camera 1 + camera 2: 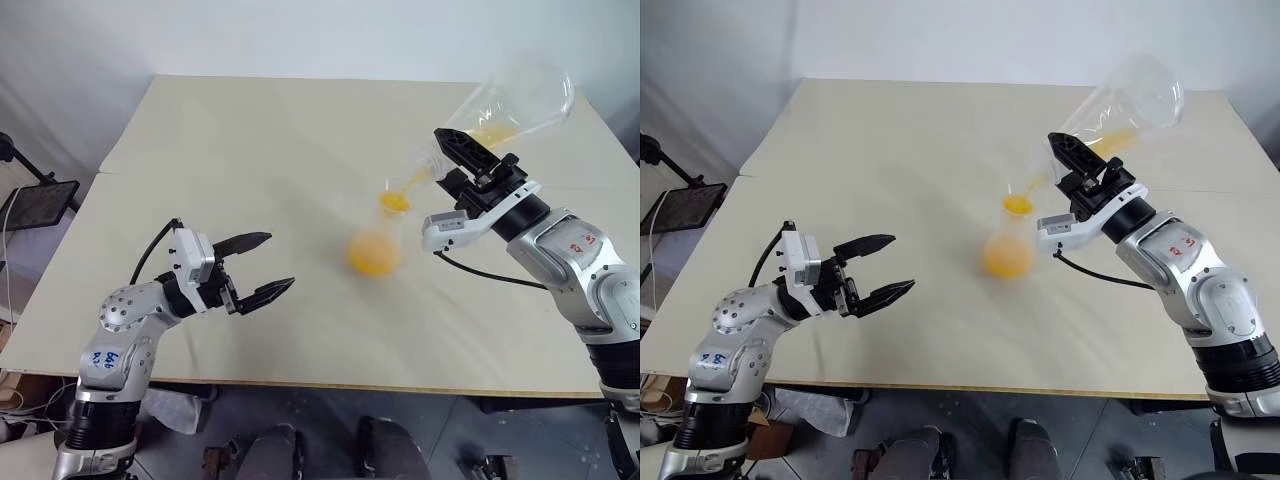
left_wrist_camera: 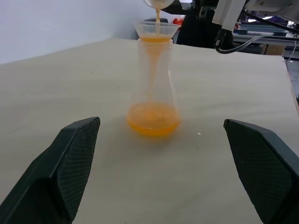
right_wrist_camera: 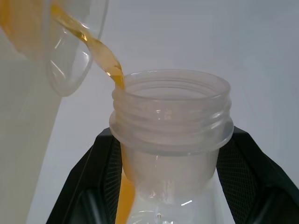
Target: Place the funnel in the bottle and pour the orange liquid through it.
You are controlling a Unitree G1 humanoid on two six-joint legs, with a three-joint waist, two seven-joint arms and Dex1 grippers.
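While the beige desk (image 1: 250, 130) carries the receiving vessel near its middle, the pour is under way from the robot's right. Right end effector (image 1: 470, 160): closed about the neck of a large clear flask (image 1: 520, 100), which is held tilted well over, base raised and away from the robot, mouth lowered toward desk centre. Its long axis therefore runs down and leftward to the funnel. Left end effector (image 1: 262, 265): fully spread and holding nothing, hovering apart from the glassware on the robot's left; the bottle lies ahead of it and to its right. The right arm is the nearer one.

Bottle (image 2: 153, 100): upright on the desk, a pool of orange liquid (image 2: 153, 122) in its rounded base. Funnel (image 2: 157, 31): seated in the bottle's neck, its flared rim just under the flask's mouth, with orange collecting in it. The deciding relation, by judgement, is mouth over rim; a drift sideways would send the stream onto the desk.

Left wrist view: shows the funnel's stem inside the neck and the level in the base, which the head views blur. Right wrist view: shows the threaded flask mouth between the fingers and the stream leaving its lip.
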